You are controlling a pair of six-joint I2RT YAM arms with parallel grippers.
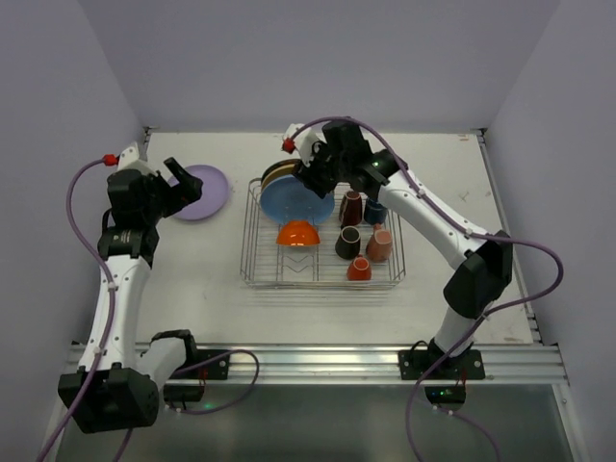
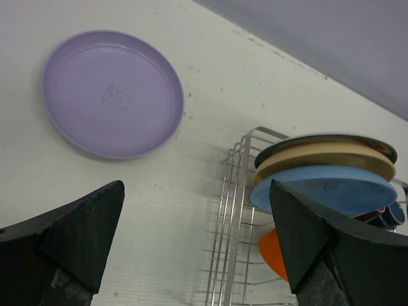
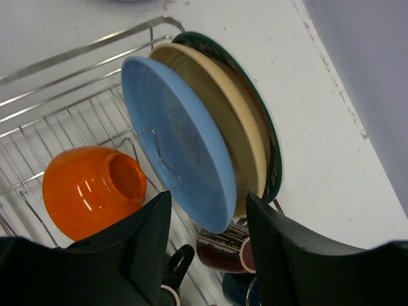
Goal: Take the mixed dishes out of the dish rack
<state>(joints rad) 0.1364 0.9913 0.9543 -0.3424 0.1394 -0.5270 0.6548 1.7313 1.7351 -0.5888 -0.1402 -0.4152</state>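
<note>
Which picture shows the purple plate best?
The left wrist view: the round lavender plate lies whole and close. The top view shows it small, partly behind the left claw. The right wrist view barely catches it.

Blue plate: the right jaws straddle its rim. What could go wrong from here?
The yellow plate leans against the blue plate, so the jaws may pinch both.
A divider wire crosses the blue plate's face and could snag the lift.
A slip could drop it onto the maroon mug beside it.

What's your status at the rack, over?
Left gripper open, empty, near lavender plate. Right gripper open, astride rim of blue plate in dish rack, not clamped. Yellow plate close behind it.
</note>
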